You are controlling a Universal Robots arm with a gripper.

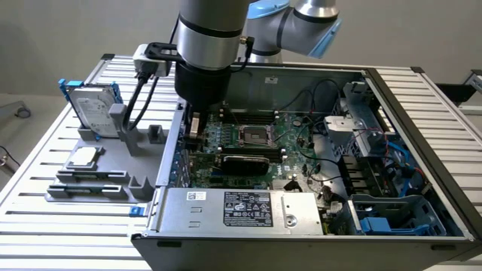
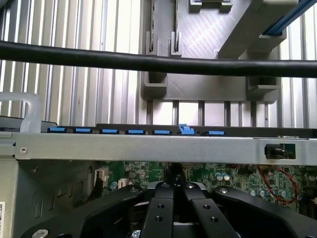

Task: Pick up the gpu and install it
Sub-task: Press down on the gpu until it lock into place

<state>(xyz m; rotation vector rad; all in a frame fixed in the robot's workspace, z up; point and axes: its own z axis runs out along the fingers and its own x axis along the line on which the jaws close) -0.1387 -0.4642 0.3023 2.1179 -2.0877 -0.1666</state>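
The gpu (image 1: 242, 162) sits seated on the motherboard (image 1: 290, 132) inside the open computer case (image 1: 391, 113), near the power supply (image 1: 241, 209). Behind it the arm (image 1: 211, 45) reaches straight down, its claw (image 2: 175, 191) closed, empty, above the board.

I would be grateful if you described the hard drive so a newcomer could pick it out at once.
Start at the open computer case, then look to the grey parts tray beside it on the exterior view's left. At the tray's far end stands the hard drive: upright, silver, blue-framed, unlike the flat square chip nearby.
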